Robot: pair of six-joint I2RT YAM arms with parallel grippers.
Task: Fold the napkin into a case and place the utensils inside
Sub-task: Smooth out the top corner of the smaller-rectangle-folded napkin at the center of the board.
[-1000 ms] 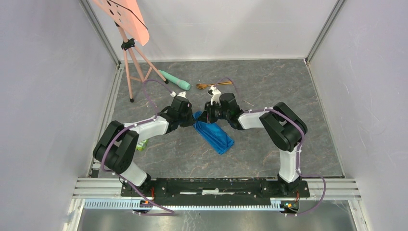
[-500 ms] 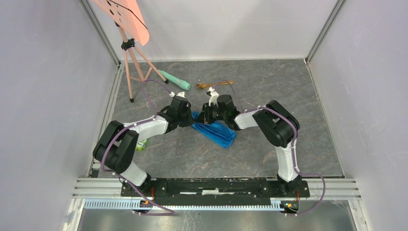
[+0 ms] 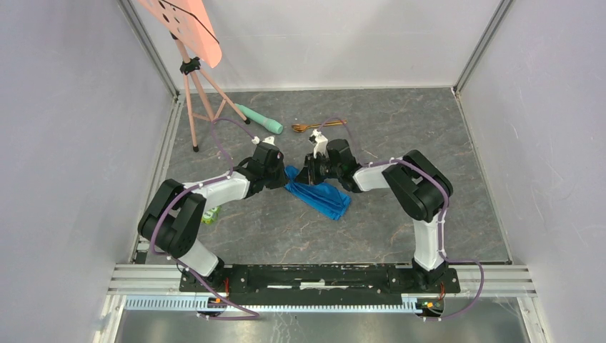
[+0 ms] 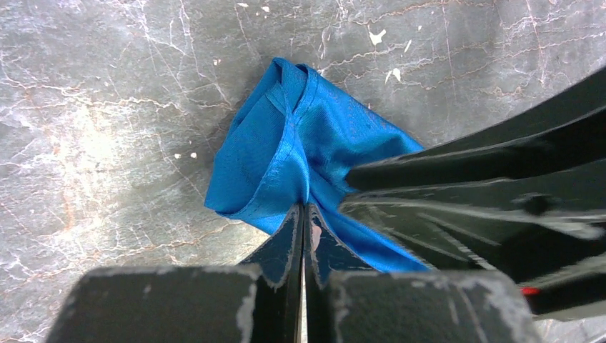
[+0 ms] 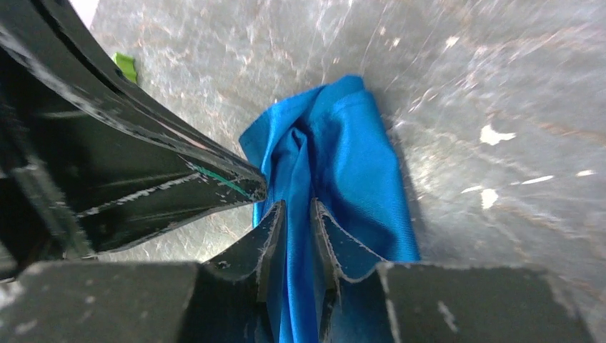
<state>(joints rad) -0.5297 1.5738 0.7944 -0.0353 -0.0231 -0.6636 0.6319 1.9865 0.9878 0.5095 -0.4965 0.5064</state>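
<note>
Marbled table [image 3: 429, 128]: bent arms [image 3: 221, 187] meet, fingers [image 4: 284, 251] pinching napkin [image 3: 325, 199].

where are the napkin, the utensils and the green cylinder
napkin [image 3: 325, 200], top view, middle of the bunched blue cloth
utensils [image 3: 321, 125], top view, midway along the copper-gold handles
green cylinder [image 3: 261, 119], top view, middle of its mint body

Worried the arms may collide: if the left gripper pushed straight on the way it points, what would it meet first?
The napkin it pinches: bunched cloth lies straight ahead of the left gripper. The right gripper sits just beside that line, seemingly clear, though depth is unclear.
</note>
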